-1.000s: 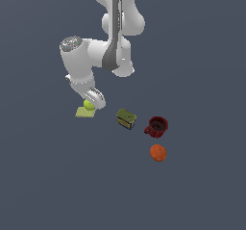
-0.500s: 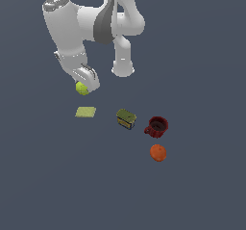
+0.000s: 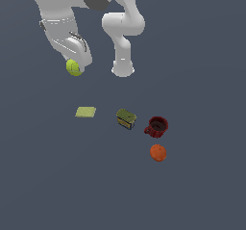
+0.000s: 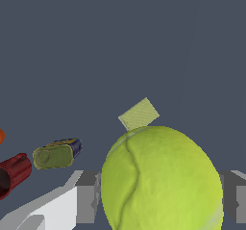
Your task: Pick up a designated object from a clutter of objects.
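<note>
The yellow-green ball [image 3: 74,68] is held in my gripper [image 3: 75,68], lifted well above the floor at the exterior view's left. In the wrist view the ball [image 4: 161,178] fills the space between my grey fingers [image 4: 86,198], which are shut on its sides. Below lie the flat pale-green pad [image 3: 86,112], the olive-green can [image 3: 126,118] with a yellow label, the dark red mug [image 3: 156,126] and the orange ball [image 3: 158,152]. The wrist view also shows the pad [image 4: 139,114], the can [image 4: 56,154] and the mug [image 4: 13,172].
The arm's white base column [image 3: 123,65] stands behind the objects. The dark grey floor [image 3: 192,56] stretches around them on all sides.
My gripper has risen with the yellow-green ball, from just above the pale-green pad to well above it and further toward the exterior view's left. The other objects have not moved.
</note>
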Controlling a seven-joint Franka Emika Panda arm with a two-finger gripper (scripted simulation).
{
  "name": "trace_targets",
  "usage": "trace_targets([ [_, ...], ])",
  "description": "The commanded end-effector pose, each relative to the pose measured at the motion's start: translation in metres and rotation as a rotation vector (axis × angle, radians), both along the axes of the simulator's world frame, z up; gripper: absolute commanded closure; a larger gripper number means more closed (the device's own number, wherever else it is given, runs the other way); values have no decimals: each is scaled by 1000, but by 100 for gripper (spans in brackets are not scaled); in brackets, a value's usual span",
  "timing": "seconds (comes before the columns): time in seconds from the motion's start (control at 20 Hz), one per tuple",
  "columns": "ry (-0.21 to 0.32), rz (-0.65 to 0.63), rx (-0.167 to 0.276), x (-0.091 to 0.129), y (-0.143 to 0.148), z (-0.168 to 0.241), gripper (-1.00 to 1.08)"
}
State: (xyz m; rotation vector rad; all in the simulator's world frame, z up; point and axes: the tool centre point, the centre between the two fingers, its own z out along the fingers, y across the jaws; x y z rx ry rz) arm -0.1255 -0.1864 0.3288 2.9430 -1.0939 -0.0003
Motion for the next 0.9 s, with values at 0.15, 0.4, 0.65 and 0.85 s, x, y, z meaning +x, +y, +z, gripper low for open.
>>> trace_targets([
  [0.15, 0, 1, 1, -7, -6, 45, 108],
  [0.4, -1, 1, 1, -10, -10, 73, 108],
  [0.65, -1, 2, 2, -11, -12, 88, 108],
  [0.85, -1, 3, 2, -11, -13, 92, 108],
])
